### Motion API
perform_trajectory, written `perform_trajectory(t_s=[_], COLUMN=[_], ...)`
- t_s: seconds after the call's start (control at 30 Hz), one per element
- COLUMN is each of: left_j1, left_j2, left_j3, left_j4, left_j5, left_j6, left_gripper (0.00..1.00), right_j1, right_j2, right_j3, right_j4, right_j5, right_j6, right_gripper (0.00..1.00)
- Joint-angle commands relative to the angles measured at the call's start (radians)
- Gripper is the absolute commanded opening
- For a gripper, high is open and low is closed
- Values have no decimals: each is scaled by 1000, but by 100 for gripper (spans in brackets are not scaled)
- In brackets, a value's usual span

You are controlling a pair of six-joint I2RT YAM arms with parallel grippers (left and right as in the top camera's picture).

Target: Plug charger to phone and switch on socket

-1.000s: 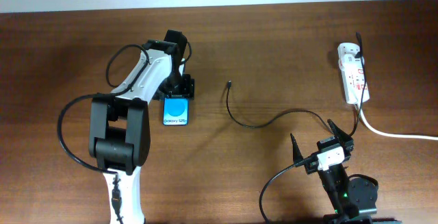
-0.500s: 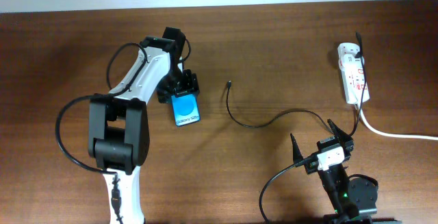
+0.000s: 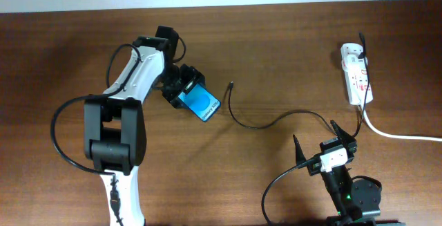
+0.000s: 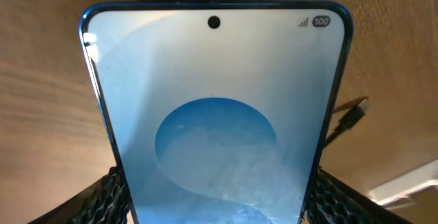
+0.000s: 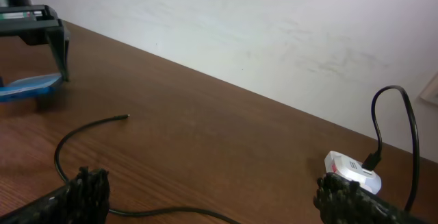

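left of centre on the worktop, left gripper (image 3: 185,93) clamps the phone (image 3: 203,104), far end near the charger (image 3: 261,126) tip; right gripper (image 3: 323,145) spread wide, empty.

Blue-screened phone (image 3: 202,102) sits angled; the black charger (image 3: 257,126) tip lies just right of it, the white socket (image 3: 355,70) well right.

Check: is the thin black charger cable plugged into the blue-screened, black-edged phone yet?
Unplugged. The charger's small black plug tip sits free beside the phone, a gap between them; the left gripper holds the phone.
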Motion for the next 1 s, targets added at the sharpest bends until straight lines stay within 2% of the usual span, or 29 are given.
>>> perform_trajectory(t_s=[0.0, 0.3, 0.47, 0.53, 0.63, 0.7, 0.8, 0.87, 0.93, 0.97], left_j1=[9, 33, 49, 49, 49, 49, 49, 49, 49, 49], left_j2=[0, 0, 0, 0, 0, 0, 0, 0, 0, 0], left_j3=[24, 24, 24, 24, 24, 24, 24, 24, 24, 24], left_j4=[-1, 2, 3, 3, 4, 40, 85, 106, 117, 129], left_j5=[97, 452, 695, 737, 737, 736, 702, 640, 579, 571], left_j6=[-162, -180, -180, -180, -180, -180, -195, -233, -275, -279], left_gripper=[0, 0, 0, 0, 0, 0, 0, 0, 0, 0], right_j1=[-6, -6, -6, -6, -6, -6, -6, -6, -6, -6], right_j2=[-8, -8, -8, 10, 92, 222, 487, 693, 933, 999], right_j3=[-7, -6, 41, 87, 186, 286, 488, 661, 899, 976], right_j4=[2, 46, 45, 25, -35, -61, -118, -217, -403, -469], right_j5=[5, -43, -63, -72, -108, -114, -223, -297, -356, -373], right_j6=[-3, -2, 124, 185, 186, 185, 185, 185, 185, 185], right_gripper=[98, 98, 98, 98, 98, 99, 98, 98, 98, 99])
